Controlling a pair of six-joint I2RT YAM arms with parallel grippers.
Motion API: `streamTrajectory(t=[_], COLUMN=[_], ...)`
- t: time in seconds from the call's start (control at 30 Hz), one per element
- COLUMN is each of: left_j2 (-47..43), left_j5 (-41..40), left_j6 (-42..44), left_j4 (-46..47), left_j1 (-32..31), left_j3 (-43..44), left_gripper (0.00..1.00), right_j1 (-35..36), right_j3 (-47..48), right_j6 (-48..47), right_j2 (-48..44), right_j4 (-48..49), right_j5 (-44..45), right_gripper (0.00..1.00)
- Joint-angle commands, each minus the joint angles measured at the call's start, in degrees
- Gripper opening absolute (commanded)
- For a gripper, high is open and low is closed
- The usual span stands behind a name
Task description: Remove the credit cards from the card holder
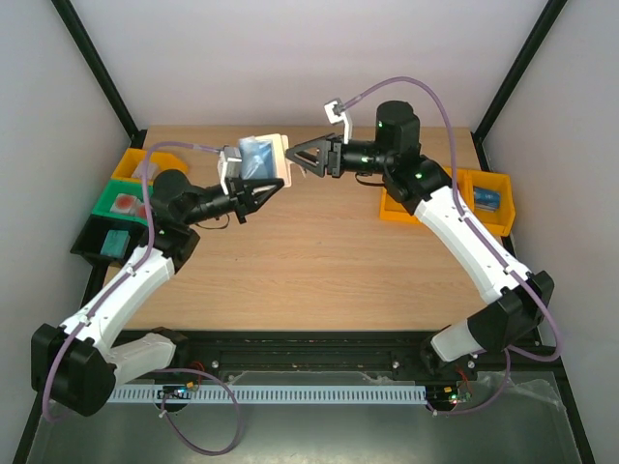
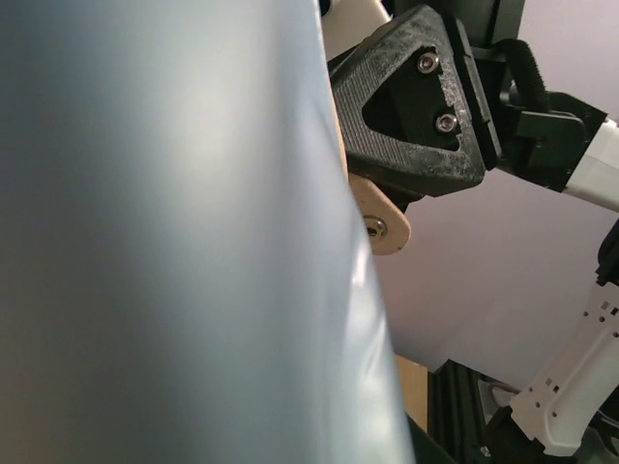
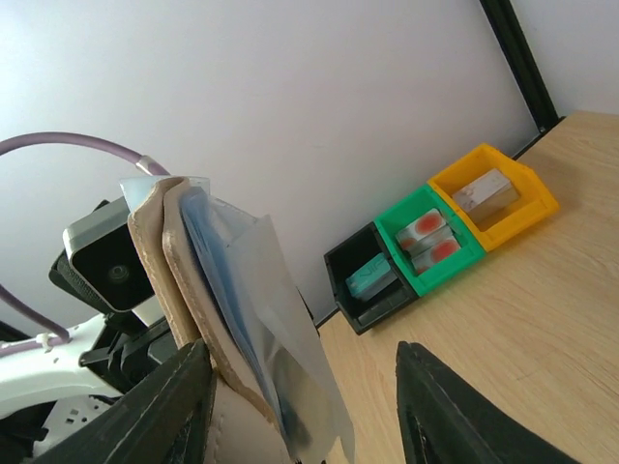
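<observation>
Right wrist: card holder fills foreground, 3 bins beyond.

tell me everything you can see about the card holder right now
The card holder is a small book-style wallet, pale beige outside and blue inside, and it looks like soft leather or fabric. It is held open in the air above the far part of the table. A clear plastic sleeve fans out of it, and it has a little beige snap tab. The left claw grips its lower edge. The right claw stands open right beside it, contact unclear. No card shows clearly.
</observation>
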Motion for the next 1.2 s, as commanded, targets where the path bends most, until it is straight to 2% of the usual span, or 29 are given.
streamTrajectory(t=[0.0, 0.17, 0.37, 0.53, 0.57, 0.6, 0.63, 0.7, 0.93, 1.17], left_j2=[-1.46, -1.32, -1.22, -1.15, -1.11, -1.1, -1.1, -1.1, -1.19, -1.1], left_j5=[2.01, 1.92, 2.19, 2.26, 2.33, 2.49, 2.67, 2.96, 3.25, 3.24], left_j6=[-1.43, -1.62, -1.54, -1.33, -1.28, -1.28, -1.34, -1.36, -1.28, -1.43], left_j4=[6.08, 6.14, 6.1, 5.87, 5.83, 5.98, 6.15, 6.43, 6.79, 6.75], left_j1=[0.25, 0.25, 0.25, 0.25, 0.25, 0.25, 0.25, 0.24, 0.16, 0.07], left_j3=[-0.24, -0.14, 0.12, 0.05, 0.05, 0.12, 0.07, -0.01, -0.17, -0.21], left_gripper=[0.02, 0.02, 0.02, 0.02, 0.02, 0.02, 0.02, 0.02, 0.02, 0.02], right_j1=[0.99, 3.91, 4.62, 4.6, 4.67, 4.61, 4.6, 4.63, 4.68, 4.85], right_j3=[-1.14, -0.59, -0.02, 1.9, 1.93, 1.92, 1.93, 1.56, 0.03, 0.44], right_j6=[-0.18, -3.36, -7.04, -14.13, -15.01, -15.35, -15.41, -14.85, -10.51, -9.86], right_j2=[-1.04, -0.74, 0.19, 0.16, -0.06, -0.46, -0.81, -1.39, -0.74, 0.31], right_j4=[2.47, 3.21, 0.14, -6.09, -7.17, -7.4, -7.21, -6.01, 0.3, 1.76], right_j5=[-2.9, -3.46, -3.22, -4.56, -2.93, -0.87, 0.88, 3.41, 3.17, 2.91], right_gripper=[0.52, 0.59, 0.58, 0.72, 0.7, 0.64, 0.54, 0.44, 0.41, 0.42])
